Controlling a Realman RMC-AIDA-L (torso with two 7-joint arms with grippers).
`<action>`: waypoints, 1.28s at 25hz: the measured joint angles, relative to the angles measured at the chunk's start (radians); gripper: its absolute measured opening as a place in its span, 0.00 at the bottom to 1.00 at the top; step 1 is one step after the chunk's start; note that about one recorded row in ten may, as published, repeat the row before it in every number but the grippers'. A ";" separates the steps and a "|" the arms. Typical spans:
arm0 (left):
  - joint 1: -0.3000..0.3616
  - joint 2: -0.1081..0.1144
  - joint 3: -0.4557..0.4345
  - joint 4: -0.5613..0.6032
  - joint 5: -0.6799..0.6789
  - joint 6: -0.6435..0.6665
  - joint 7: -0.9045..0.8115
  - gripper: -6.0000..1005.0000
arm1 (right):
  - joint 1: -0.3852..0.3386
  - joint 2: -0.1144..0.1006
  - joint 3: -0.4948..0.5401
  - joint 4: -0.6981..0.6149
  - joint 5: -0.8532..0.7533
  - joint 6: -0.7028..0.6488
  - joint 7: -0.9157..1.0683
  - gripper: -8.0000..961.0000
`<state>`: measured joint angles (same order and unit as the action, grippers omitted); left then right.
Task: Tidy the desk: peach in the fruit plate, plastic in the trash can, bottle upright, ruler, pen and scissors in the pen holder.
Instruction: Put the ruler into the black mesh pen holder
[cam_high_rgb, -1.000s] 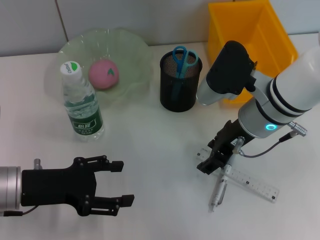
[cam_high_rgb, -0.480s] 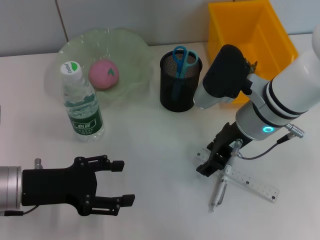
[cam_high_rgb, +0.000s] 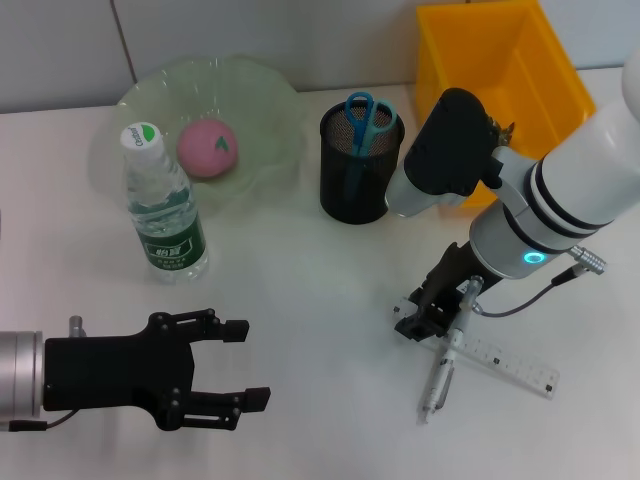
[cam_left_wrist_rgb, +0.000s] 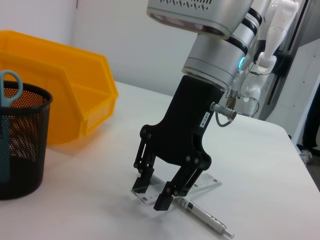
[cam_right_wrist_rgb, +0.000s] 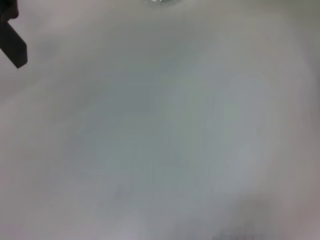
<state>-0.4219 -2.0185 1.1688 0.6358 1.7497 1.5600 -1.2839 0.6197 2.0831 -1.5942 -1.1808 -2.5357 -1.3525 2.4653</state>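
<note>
My right gripper (cam_high_rgb: 419, 323) reaches down to the table and is closing around the far end of the clear ruler (cam_high_rgb: 505, 362); in the left wrist view its fingers (cam_left_wrist_rgb: 165, 196) stand apart around the ruler (cam_left_wrist_rgb: 200, 181). A silver pen (cam_high_rgb: 440, 378) lies beside them, partly on the ruler. The black mesh pen holder (cam_high_rgb: 358, 170) holds blue scissors (cam_high_rgb: 361, 118). A pink peach (cam_high_rgb: 207, 147) sits in the green fruit plate (cam_high_rgb: 265, 95). The bottle (cam_high_rgb: 164, 210) stands upright. My left gripper (cam_high_rgb: 245, 365) hovers open at the front left. Some plastic is in view.
A yellow bin (cam_high_rgb: 505, 70) stands at the back right, behind my right arm. The pen holder is close to that arm's wrist. The right wrist view shows only blurred table surface and a dark tip (cam_right_wrist_rgb: 11, 45).
The right gripper's fingers have closed in on the ruler's end, and the ruler has shifted slightly on the table. The left arm has stayed still.
</note>
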 joint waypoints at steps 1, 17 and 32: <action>0.000 0.000 0.000 0.000 0.000 0.000 0.000 0.86 | 0.000 0.000 0.001 -0.002 0.000 0.000 0.000 0.54; -0.003 0.001 -0.002 0.000 -0.004 0.010 0.000 0.86 | 0.020 -0.004 0.273 -0.305 0.096 -0.181 0.012 0.40; -0.024 -0.012 -0.014 -0.010 -0.004 0.018 -0.022 0.86 | -0.092 0.000 0.346 -0.373 0.376 0.234 -0.188 0.40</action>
<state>-0.4454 -2.0309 1.1546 0.6263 1.7455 1.5783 -1.3054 0.5281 2.0832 -1.2483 -1.5535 -2.1598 -1.1181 2.2769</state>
